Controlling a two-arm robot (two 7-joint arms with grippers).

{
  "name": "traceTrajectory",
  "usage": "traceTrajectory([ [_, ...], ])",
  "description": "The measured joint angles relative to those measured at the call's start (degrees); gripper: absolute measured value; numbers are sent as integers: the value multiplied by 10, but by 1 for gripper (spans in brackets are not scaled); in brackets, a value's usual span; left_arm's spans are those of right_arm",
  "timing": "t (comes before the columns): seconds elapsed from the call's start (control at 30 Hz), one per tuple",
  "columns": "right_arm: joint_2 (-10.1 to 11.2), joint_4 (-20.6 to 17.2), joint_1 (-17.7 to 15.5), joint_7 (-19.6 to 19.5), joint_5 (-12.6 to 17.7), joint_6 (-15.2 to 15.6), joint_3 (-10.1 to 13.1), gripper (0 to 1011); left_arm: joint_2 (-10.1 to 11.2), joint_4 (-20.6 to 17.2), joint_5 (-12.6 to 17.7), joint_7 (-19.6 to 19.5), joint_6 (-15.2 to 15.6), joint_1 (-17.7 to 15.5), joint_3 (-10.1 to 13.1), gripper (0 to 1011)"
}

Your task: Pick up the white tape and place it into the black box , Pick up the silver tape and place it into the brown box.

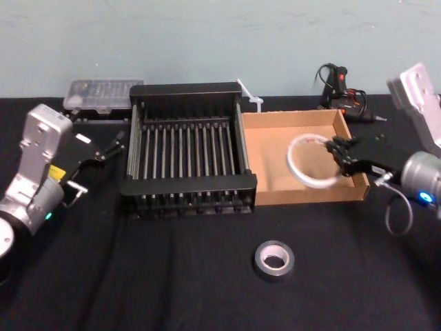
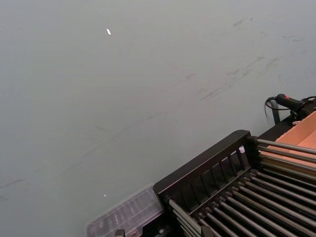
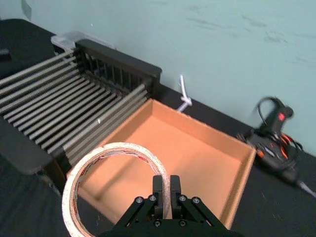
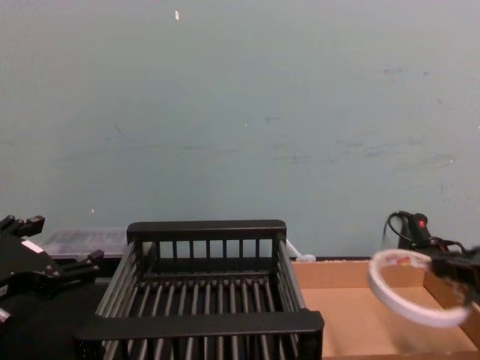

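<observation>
Holding entry: white tape (image 3: 116, 146), pinched at its band by the jaws of the right gripper (image 1: 337, 155), hanging tilted above the right part of the brown box (image 1: 303, 195). Silver tape (image 1: 274, 259): lies flat on the worktop (image 1: 138, 283), in front of both boxes, well apart from either gripper. Black box (image 1: 189, 185): just beside the brown box, on its left. Left gripper (image 1: 110, 146): parked left of the black box, jaws spread.

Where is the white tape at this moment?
In the head view it is on the robot's right: the right gripper holds the white tape above the brown box, to the right of the black box.
</observation>
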Motion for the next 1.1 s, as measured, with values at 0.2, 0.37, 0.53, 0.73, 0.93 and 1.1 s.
traceTrajectory([
  [0.2, -23, 29, 47, 13, -6, 4, -24, 92, 0, 0, 0, 0, 0, 0, 0, 1001],
  [0.37, -39, 48, 77, 22, -11, 4, -43, 92, 0, 0, 0, 0, 0, 0, 0, 1001],
  [0.53, -55, 67, 107, 31, -19, 1, -64, 92, 0, 0, 0, 0, 0, 0, 0, 1002],
  [0.73, -72, 87, 134, 40, -26, -4, -85, 92, 0, 0, 0, 0, 0, 0, 0, 1001],
  [0.93, -87, 103, 156, 51, -33, -9, -104, 92, 0, 0, 0, 0, 0, 0, 0, 1001],
  [1.1, -99, 113, 169, 59, -35, -14, -118, 92, 0, 0, 0, 0, 0, 0, 0, 1001],
])
